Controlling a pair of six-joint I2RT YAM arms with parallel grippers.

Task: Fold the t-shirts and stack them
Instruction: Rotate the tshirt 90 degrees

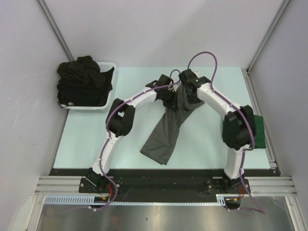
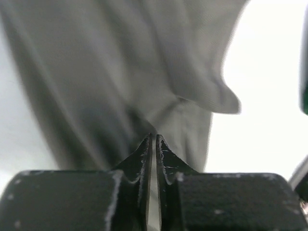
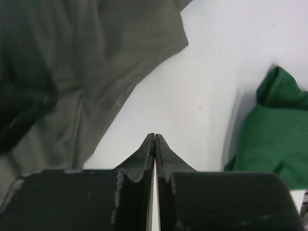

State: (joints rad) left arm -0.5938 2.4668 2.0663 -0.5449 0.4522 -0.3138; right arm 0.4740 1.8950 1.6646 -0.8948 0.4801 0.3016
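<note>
The charcoal grey t-shirt [image 1: 163, 134] trails from the middle of the table up to both grippers, gathered narrow at its top end. My left gripper [image 1: 169, 96] [image 2: 154, 137] has its jaws almost together with a thin slit. The grey t-shirt's [image 2: 120, 72] folds run in to its tips, so it looks pinched there. My right gripper [image 1: 185, 86] [image 3: 154, 136] is shut on nothing above bare table, with the grey t-shirt [image 3: 96, 62] to its left. A dark green t-shirt [image 1: 260, 132] [image 3: 279, 130] lies at the right edge. Several black t-shirts [image 1: 84, 79] are heaped in the basket.
The white plastic basket [image 1: 86, 108] stands at the table's far left corner. The pale table [image 1: 96, 134] is bordered by a metal rail on the right and grey walls on three sides. Both arms arch inward and meet near the far middle.
</note>
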